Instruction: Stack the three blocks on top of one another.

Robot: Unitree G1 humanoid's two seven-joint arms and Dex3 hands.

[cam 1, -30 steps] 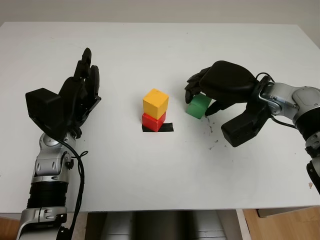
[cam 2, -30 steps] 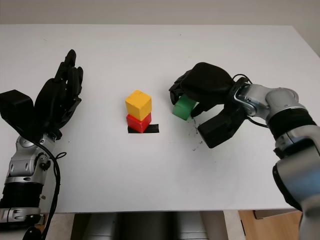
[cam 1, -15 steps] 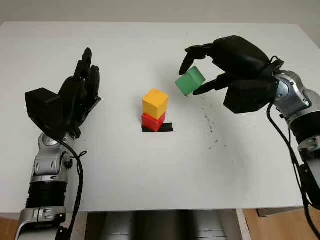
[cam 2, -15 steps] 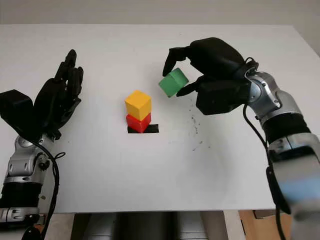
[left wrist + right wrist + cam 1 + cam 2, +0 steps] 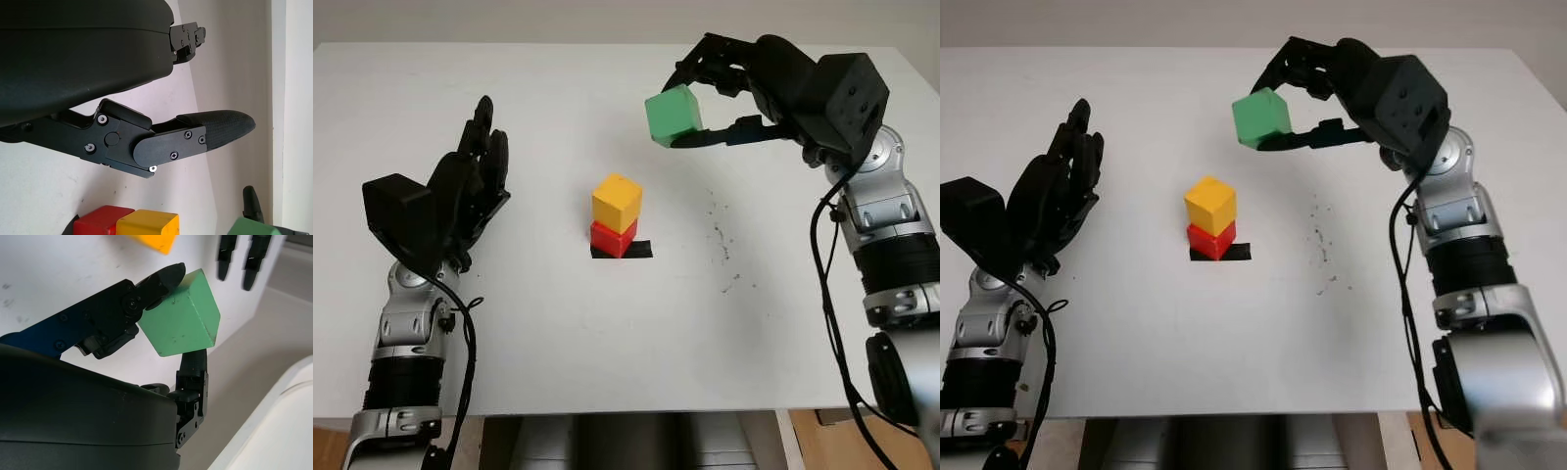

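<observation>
Green block (image 5: 673, 115) is pinched aloft by the right hand (image 5: 754, 83). Yellow block (image 5: 617, 203) is already stacked on red block (image 5: 613, 238); only green remains.

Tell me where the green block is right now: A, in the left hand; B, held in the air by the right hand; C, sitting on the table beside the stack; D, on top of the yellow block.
B: the right hand pinches the green block in its fingers, up in the air, not yet on the yellow block.

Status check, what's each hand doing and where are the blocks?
Right hand shut on green block, raised beside the stack. Left hand open, far side. Yellow block sits on red block. Nothing in the way.
</observation>
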